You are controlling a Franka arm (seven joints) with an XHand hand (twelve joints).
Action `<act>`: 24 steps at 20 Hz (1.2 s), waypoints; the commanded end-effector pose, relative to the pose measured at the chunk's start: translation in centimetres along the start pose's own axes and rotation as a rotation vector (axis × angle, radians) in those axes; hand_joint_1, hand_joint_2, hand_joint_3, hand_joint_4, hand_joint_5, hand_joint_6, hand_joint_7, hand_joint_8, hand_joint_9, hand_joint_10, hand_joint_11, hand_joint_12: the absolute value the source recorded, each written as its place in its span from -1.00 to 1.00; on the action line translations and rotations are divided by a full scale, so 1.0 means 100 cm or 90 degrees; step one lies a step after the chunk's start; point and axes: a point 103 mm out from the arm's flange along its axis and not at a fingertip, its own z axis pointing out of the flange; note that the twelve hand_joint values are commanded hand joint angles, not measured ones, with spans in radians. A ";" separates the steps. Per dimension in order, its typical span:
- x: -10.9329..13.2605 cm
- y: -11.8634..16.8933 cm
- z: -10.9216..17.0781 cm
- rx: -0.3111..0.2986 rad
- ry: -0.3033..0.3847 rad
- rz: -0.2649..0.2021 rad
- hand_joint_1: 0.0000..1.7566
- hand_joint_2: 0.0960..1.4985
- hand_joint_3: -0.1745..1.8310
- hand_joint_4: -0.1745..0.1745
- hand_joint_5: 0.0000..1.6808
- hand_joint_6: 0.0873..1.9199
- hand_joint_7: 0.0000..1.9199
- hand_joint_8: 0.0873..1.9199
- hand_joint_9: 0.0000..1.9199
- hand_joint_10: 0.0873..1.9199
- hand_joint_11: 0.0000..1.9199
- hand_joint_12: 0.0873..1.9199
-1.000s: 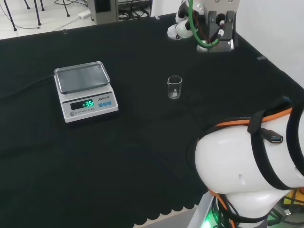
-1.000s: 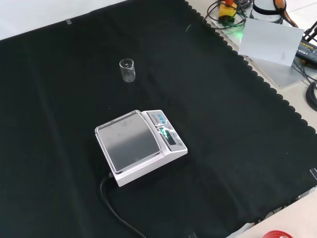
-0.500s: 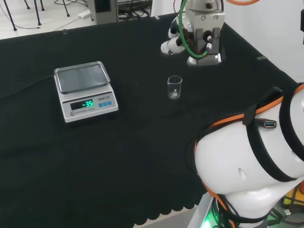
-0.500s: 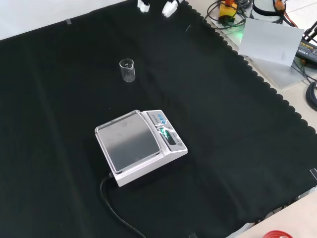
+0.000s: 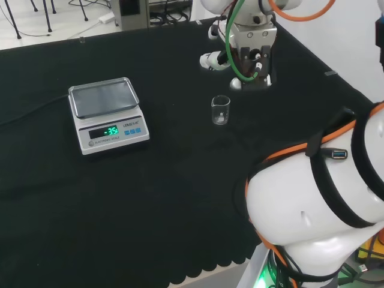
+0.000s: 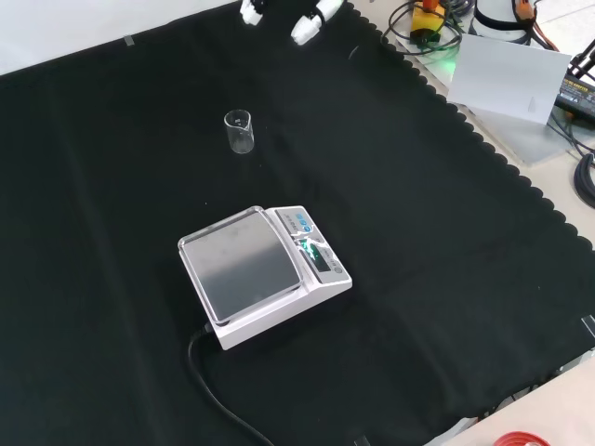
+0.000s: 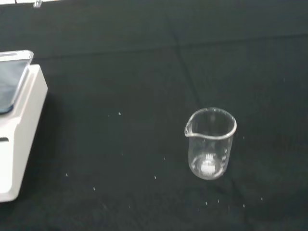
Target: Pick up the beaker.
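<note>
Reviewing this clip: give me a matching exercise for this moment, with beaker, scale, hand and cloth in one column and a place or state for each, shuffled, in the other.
Things:
1. beaker
2. scale
3. hand
4. cloth

Places or states:
A. black, covers the bench
B. at the top edge of the front view, touching nothing
C. upright on the cloth, standing free
D. display lit green, steel pan bare

Pairs: 1-C, 2-D, 3-B, 4-A

Hand (image 5: 231, 57) moved nearer beaker (image 5: 221, 110), still apart; fingers (image 6: 310, 23) now entering front view.
</note>
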 end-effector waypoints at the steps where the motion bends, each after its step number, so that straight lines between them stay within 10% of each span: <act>1: -0.004 0.025 0.051 0.138 -0.031 0.009 -0.18 0.34 -1.00 -0.16 -0.62 -0.66 -0.74 -0.39 -0.58 -0.28 -0.87 0.46; 24: -0.016 0.036 0.104 0.229 -0.016 0.015 -0.24 0.22 -1.00 -0.09 -0.70 -0.92 -0.94 -0.44 -0.81 -0.23 -0.98 0.49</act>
